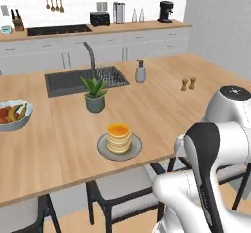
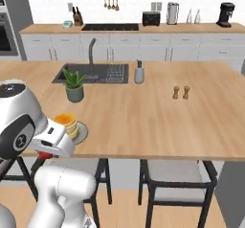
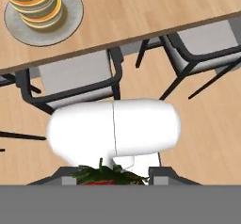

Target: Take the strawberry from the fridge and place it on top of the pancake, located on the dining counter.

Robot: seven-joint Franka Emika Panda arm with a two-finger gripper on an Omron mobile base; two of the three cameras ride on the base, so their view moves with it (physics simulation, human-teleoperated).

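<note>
The pancake (image 1: 119,137), a golden stack with orange syrup on a round grey plate (image 1: 103,149), stands near the front edge of the dining counter (image 1: 162,104). In the hand view the pancake (image 3: 36,3) lies at the top left. The strawberry (image 3: 107,175), red with green leaves, sits between the two finger tips of my gripper (image 3: 112,180), which is shut on it. From the right base view the strawberry (image 2: 44,155) shows as a red spot under the hand, below the counter's edge and in front of the pancake (image 2: 68,123). The fridge is out of view.
On the counter stand a potted plant (image 1: 95,95), a grey fruit bowl (image 1: 13,114), a soap bottle (image 1: 140,72) and two small shakers (image 1: 188,84), around an inset sink (image 1: 73,81). Dark-framed stools (image 3: 75,82) are tucked under the counter's near edge.
</note>
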